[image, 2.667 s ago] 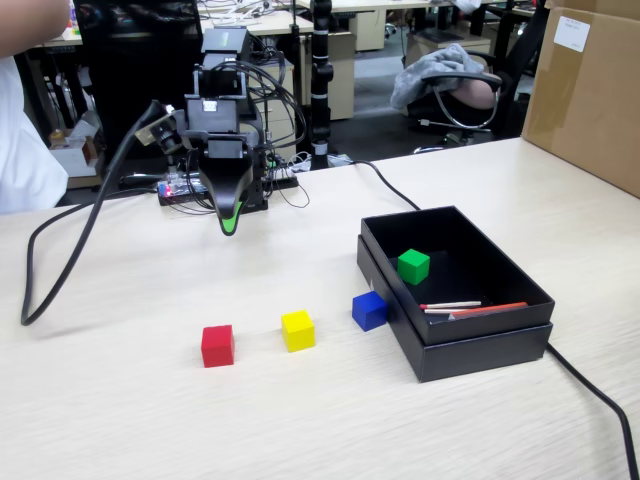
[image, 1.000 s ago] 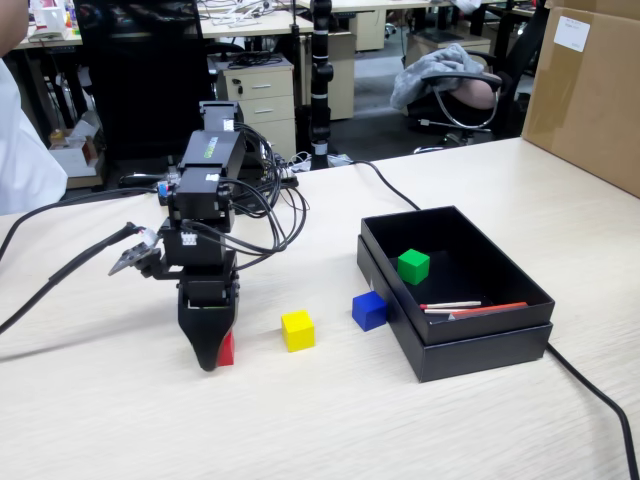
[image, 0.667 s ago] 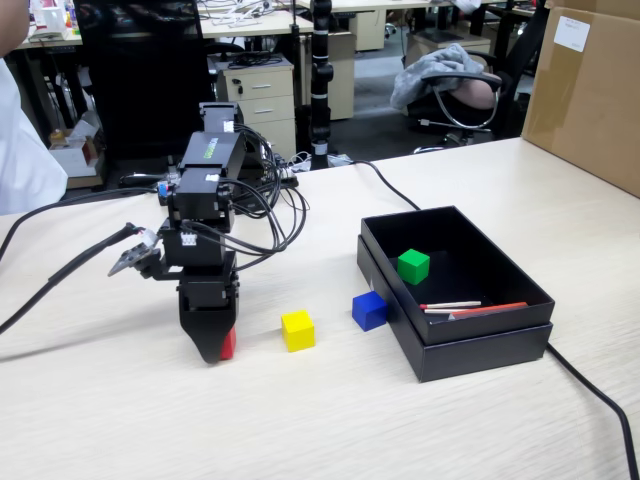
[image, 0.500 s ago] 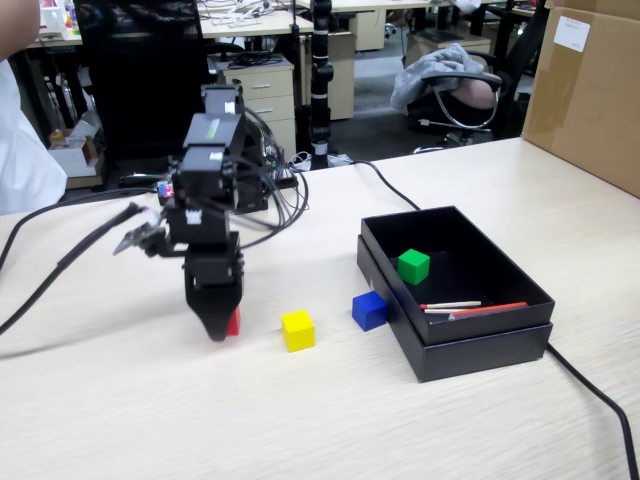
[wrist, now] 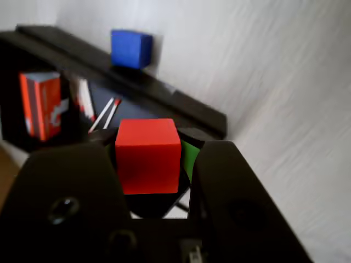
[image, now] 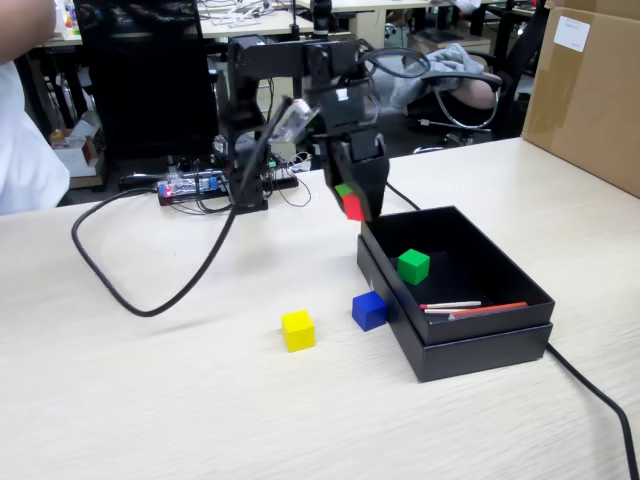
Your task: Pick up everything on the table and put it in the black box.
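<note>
On the table [image: 120,400], the yellow cube [image: 298,329] and the blue cube [image: 369,310] lay waiting, the blue just beside the black box [image: 480,345]. The gripper [image: 354,207], clamped on the red cube [image: 353,207], hung by the box's far left corner. The green cube [image: 413,265] sat inside, so roughly half the job remained.

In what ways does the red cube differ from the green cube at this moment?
The red cube is clamped in the gripper and hangs in the air near the rim of the black box; the green cube rests free on the box floor. The red cube is above the table outside the box; the green cube is inside it. One is red, the other green. Both are small plain cubes that look equal in size.
</note>
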Available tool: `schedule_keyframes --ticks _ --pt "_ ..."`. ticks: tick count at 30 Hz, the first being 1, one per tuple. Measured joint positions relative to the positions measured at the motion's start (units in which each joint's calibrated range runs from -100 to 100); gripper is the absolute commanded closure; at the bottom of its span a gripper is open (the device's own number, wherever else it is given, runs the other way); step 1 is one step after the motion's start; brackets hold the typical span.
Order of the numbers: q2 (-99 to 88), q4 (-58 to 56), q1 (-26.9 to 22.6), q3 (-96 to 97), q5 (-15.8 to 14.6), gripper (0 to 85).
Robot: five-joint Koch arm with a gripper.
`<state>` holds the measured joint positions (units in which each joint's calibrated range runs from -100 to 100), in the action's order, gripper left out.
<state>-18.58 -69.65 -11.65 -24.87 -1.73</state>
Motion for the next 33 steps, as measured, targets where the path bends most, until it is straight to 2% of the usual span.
schedule_keyframes --ticks 4,12,27,29,33 --pt "13.9 -1.5 -2.8 -15.5 -0.9 76.1" --pt "38.2 -4.0 -2.8 -29.3 -1.6 75.9" --pt "49.6 -4.3 -1.5 -30.3 -2.6 75.3" --pt "50.4 -4.3 -1.4 -30.3 -2.6 70.5" --pt "50.4 -4.3 -1.4 -30.3 -2.8 51.1"
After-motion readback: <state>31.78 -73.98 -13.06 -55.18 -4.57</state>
